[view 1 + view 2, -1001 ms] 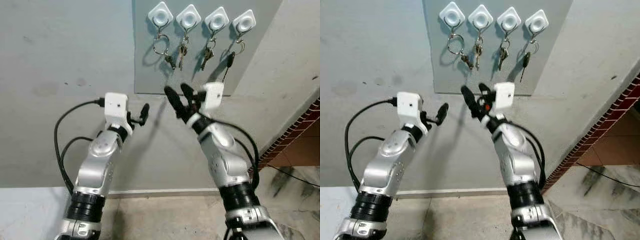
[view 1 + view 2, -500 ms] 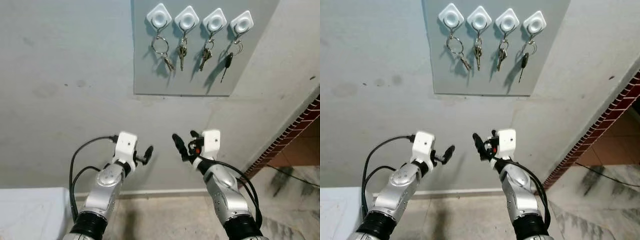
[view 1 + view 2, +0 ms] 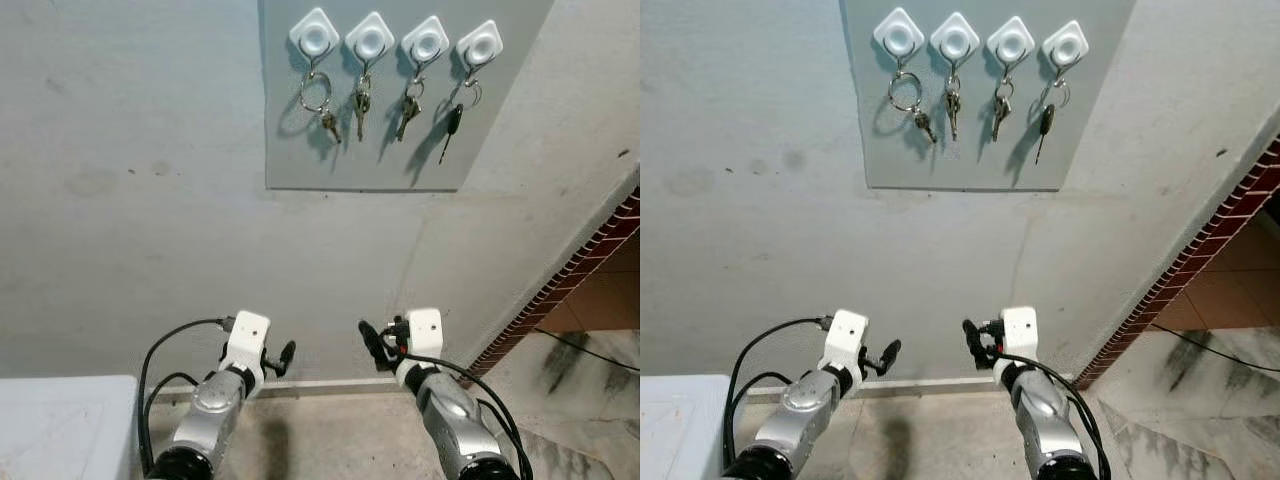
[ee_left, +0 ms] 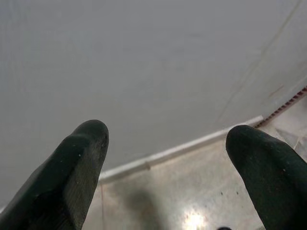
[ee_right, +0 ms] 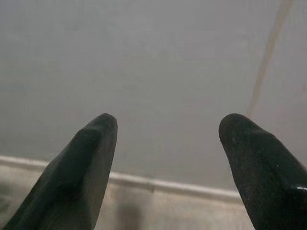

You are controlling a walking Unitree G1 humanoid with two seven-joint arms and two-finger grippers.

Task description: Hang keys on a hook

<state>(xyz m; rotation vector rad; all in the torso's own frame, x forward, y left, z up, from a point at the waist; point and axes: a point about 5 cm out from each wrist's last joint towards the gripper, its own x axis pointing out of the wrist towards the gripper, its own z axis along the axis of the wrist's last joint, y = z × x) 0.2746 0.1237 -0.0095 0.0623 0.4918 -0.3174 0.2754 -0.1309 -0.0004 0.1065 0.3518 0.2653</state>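
Note:
Four white diamond-shaped hooks sit in a row on a grey panel (image 3: pixel 400 150) high on the wall. A key set hangs from each: a large ring with a key (image 3: pixel 318 100) under the leftmost hook (image 3: pixel 313 35), two metal bunches (image 3: pixel 360 100) (image 3: pixel 407 110) in the middle, and a black-headed key (image 3: pixel 452 120) under the rightmost hook (image 3: pixel 479 46). Far below them, near the skirting, my left gripper (image 3: pixel 280 358) and right gripper (image 3: pixel 378 340) are both held low. In the wrist views the left gripper (image 4: pixel 168 139) and the right gripper (image 5: pixel 169 124) stand open with only wall, skirting and floor between the fingers.
A white skirting board (image 3: pixel 320 383) runs along the foot of the grey wall. A red brick edge (image 3: pixel 590 270) slants down on the right, beside marbled floor (image 3: pixel 590 360). A white surface (image 3: pixel 60 420) fills the lower left corner. A black cable (image 3: pixel 160 350) loops off my left arm.
Both arms have dropped from just under the key panel down to skirting height. The four key sets stay on their hooks.

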